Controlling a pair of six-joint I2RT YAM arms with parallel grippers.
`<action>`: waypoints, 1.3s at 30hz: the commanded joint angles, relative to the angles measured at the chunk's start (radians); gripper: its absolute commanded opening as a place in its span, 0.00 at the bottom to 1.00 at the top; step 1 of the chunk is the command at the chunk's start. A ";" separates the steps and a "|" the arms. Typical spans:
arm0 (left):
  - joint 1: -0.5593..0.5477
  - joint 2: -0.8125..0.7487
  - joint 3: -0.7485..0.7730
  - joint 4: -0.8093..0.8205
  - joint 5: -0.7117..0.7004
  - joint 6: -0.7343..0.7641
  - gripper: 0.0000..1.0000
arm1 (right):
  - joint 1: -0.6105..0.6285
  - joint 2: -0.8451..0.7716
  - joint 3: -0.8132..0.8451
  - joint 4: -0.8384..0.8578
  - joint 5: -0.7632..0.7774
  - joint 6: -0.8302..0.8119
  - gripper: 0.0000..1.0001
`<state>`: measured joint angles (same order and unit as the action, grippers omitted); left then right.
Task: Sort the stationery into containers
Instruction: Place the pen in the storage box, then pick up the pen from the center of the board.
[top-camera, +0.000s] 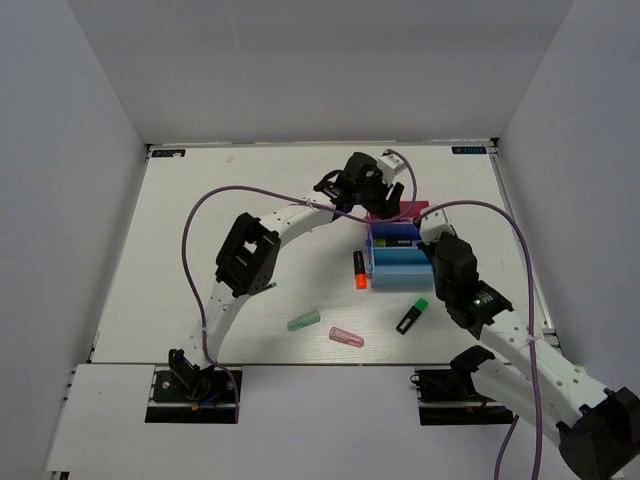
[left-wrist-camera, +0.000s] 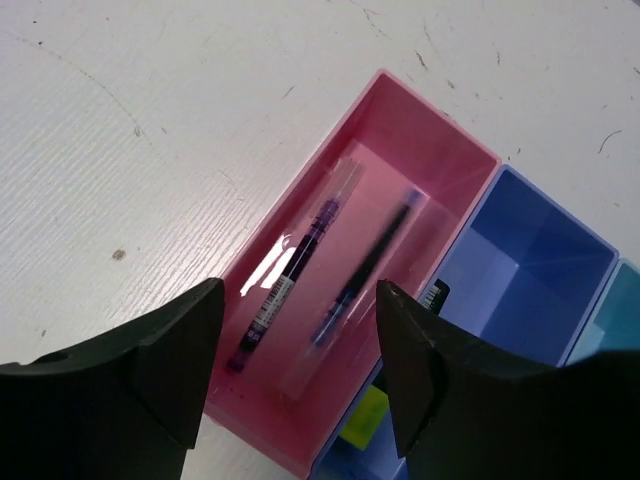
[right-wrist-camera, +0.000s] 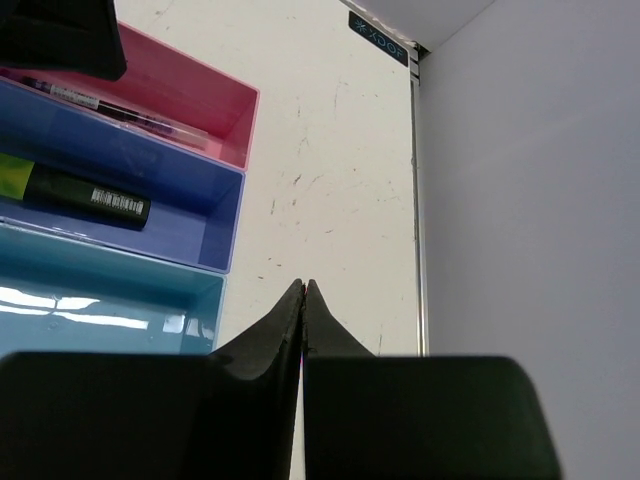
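Little here can truly be read. A small dark label (right-wrist-camera: 378, 38) at the far right corner of the table (right-wrist-camera: 340, 150) carries pale letters that look like "XDOF", seen at a slant. A matching dark label (top-camera: 165, 153) lies at the far left corner, its print too small to read. The black highlighter (right-wrist-camera: 88, 197) in the dark blue bin (right-wrist-camera: 190, 170) bears a white barcode strip, with no digits legible. One pen (left-wrist-camera: 297, 262) in the pink bin (left-wrist-camera: 420, 130) has a barcode band too, its print blurred.

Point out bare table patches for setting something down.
Free: the wide stretch from the left edge of the table to the left arm, and the far strip behind the bins. Crowded: before the bins, around the highlighters and capsules.
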<state>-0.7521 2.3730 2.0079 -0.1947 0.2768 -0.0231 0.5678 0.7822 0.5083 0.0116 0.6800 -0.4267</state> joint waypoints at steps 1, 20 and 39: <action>-0.009 -0.086 0.018 0.012 -0.002 0.009 0.74 | -0.002 -0.015 -0.005 0.060 0.021 0.006 0.00; 0.030 -0.807 -0.797 -0.730 -0.336 0.284 0.81 | 0.004 0.012 0.104 -0.417 -0.776 -0.029 0.00; 0.195 -0.850 -1.084 -0.502 -0.259 0.380 0.70 | -0.017 0.060 0.091 -0.418 -0.771 -0.032 0.00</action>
<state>-0.5808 1.5501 0.9077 -0.7280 -0.0334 0.3187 0.5552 0.8383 0.5667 -0.4080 -0.0772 -0.4526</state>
